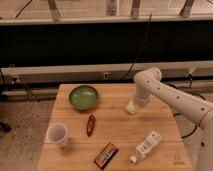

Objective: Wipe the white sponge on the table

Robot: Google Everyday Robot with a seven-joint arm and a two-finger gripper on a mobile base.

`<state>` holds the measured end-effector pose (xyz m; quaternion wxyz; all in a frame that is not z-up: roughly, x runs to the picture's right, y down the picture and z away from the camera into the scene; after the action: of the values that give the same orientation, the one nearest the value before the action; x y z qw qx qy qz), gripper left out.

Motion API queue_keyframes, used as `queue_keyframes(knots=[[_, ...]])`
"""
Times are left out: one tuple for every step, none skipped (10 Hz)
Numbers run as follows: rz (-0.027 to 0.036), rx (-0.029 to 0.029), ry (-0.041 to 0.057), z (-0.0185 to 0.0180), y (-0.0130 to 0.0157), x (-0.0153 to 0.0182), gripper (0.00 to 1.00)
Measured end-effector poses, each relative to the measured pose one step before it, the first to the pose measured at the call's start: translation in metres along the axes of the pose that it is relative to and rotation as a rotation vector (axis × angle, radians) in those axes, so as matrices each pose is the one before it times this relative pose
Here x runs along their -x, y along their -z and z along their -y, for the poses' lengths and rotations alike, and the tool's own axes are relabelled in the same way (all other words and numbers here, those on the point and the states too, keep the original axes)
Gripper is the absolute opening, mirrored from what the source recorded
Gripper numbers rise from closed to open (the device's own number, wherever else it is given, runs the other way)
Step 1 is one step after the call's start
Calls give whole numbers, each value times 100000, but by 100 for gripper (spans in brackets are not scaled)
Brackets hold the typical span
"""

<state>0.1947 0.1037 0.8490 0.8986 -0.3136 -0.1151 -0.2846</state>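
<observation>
hovering above the white sponge [132, 107] on the table [115, 131], gripper [134, 104] jaws' opening can't be told.

The pincer [134, 106] hovers above the white sponge [131, 108] at the tabletop [165, 131] far right. Bare wood lies around it; the green bowl [83, 96] stands well left.

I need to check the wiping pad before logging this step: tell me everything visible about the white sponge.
The white sponge is a small, flat, off-white pad lying on the light-wood table, right of the green bowl and apart from it. Only its left part shows. The gripper hovers above it, hiding the rest.
</observation>
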Motion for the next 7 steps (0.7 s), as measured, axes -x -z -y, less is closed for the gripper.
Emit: queue_keyframes(knots=[[283,-334,655,871,191,-95,57],[226,71,121,478,-60,-305,66],[4,-43,-19,389,37,-294,74],[310,-27,773,845,-144,-58,80],[215,145,179,350,-199,-273,80],[135,43,136,217,-113,-185,80],[553,182,295,261,-545,-266,80]])
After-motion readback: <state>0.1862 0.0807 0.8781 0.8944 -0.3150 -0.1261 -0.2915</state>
